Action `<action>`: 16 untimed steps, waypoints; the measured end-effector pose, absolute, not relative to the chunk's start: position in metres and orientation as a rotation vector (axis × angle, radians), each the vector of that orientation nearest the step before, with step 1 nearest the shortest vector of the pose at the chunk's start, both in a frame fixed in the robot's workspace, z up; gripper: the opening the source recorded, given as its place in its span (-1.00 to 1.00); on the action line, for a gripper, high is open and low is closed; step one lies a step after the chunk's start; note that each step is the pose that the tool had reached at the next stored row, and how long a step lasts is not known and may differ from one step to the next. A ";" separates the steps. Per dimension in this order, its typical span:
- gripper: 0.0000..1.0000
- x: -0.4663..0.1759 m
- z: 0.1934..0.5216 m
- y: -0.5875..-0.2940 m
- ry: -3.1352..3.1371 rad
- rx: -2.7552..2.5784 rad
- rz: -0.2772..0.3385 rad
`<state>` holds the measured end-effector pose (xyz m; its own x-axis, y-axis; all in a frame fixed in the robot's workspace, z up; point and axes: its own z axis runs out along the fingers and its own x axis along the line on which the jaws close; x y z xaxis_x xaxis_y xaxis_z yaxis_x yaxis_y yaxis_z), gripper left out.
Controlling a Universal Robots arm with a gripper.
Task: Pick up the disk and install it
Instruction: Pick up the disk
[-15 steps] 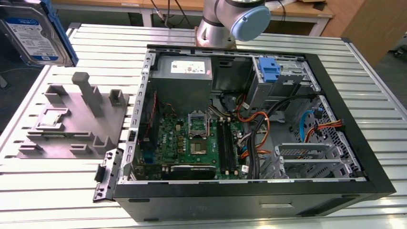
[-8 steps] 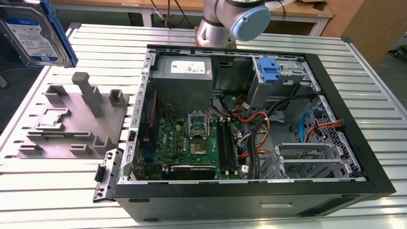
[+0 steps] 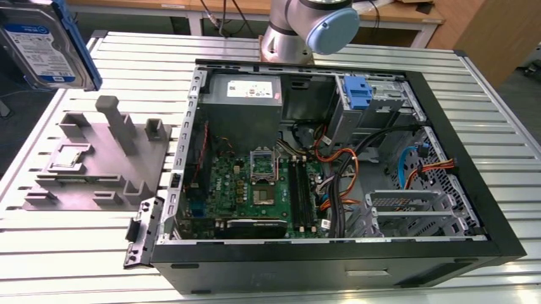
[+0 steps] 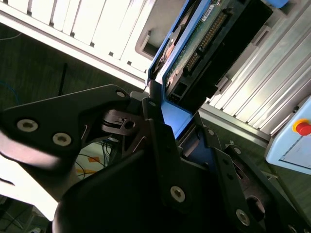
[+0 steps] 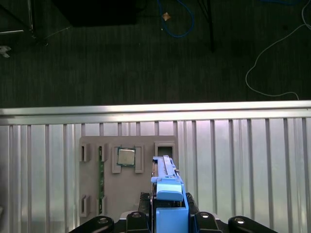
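Disk: the disk [image 3: 42, 44] is held in the air at the exterior view's far left, clear of the grey fixture block [image 3: 93, 164] and well apart from the open computer case [image 3: 338, 269]; its label side faces that camera.
Pincer: the pincer [image 4: 177, 127] is pinching the disk by its blue carrier frame, a black finger [image 4: 160, 138] on either side; in the first wrist view the frame's end stands up between them.
Materials: the disk body is flat, rectangular, silver-grey metal with a glossy white-and-blue label; the second wrist view shows a green circuit board and a row of connector pins; the frame is smooth blue plastic, probably a little springy; the surface [image 3: 76, 253] is ribbed aluminium; the fixture block is matte, with moulded pockets, and a square silver processor chip [image 5: 126, 157] lies in one.
Risk, slip: the hold is on plastic at one end, so the heavy disk could pivot or slide in the grip if swung quickly.
Risk, snag: orange and black cables [image 3: 338, 171] crowd the case beside the metal drive cage [image 3: 414, 212]; a tilted disk could catch them or jam on the cage.
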<state>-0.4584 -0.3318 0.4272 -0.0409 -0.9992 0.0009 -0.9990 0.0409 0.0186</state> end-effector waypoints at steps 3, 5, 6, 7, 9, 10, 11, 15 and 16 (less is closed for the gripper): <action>-0.27 -0.458 0.429 -0.332 -2.257 2.166 -0.020; -0.27 -0.458 0.430 -0.332 -2.257 2.166 -0.020; -0.27 -0.458 0.430 -0.332 -2.257 2.166 -0.020; -0.27 -0.458 0.431 -0.332 -2.257 2.166 -0.020; -0.27 -0.458 0.431 -0.332 -2.257 2.166 -0.020; -0.27 -0.458 0.431 -0.332 -2.257 2.166 -0.020; -0.27 -0.458 0.431 -0.332 -2.257 2.166 -0.020; -0.27 -0.458 0.432 -0.332 -2.256 2.166 -0.020; -0.27 -0.458 0.432 -0.332 -2.256 2.166 -0.020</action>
<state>-0.4585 -0.3318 0.4325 -0.0408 -0.9992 0.0010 -0.9990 0.0408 0.0187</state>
